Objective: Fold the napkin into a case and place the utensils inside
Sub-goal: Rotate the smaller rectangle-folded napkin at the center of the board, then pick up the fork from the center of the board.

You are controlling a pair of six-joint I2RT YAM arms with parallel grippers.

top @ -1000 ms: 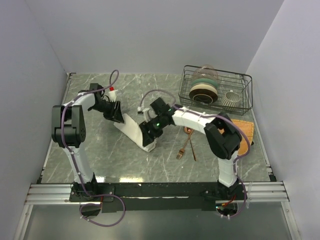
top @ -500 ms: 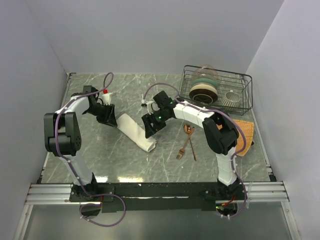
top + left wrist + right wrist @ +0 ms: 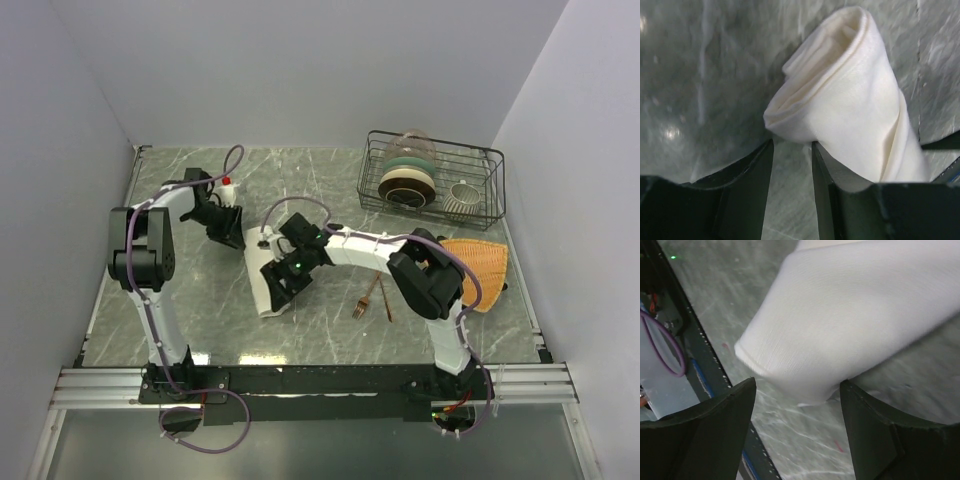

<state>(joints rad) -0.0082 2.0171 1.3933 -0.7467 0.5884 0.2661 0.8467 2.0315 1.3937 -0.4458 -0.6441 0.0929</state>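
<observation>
The cream-white napkin [image 3: 259, 276] lies folded into a narrow strip (one end open), with the copper fork [image 3: 366, 298] and spoon [image 3: 386, 306] crossed nearby on its right.

Lab cell: plain white walls [image 3: 300, 70]

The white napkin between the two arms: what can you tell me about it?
The napkin is plain cream-white cloth, soft and finely woven, folded into a narrow layered strip lying on the grey marbled table. Its far end gapes open just ahead of the left gripper. Its rounded near end sits before the open right gripper. Neither visibly clamps it.
</observation>
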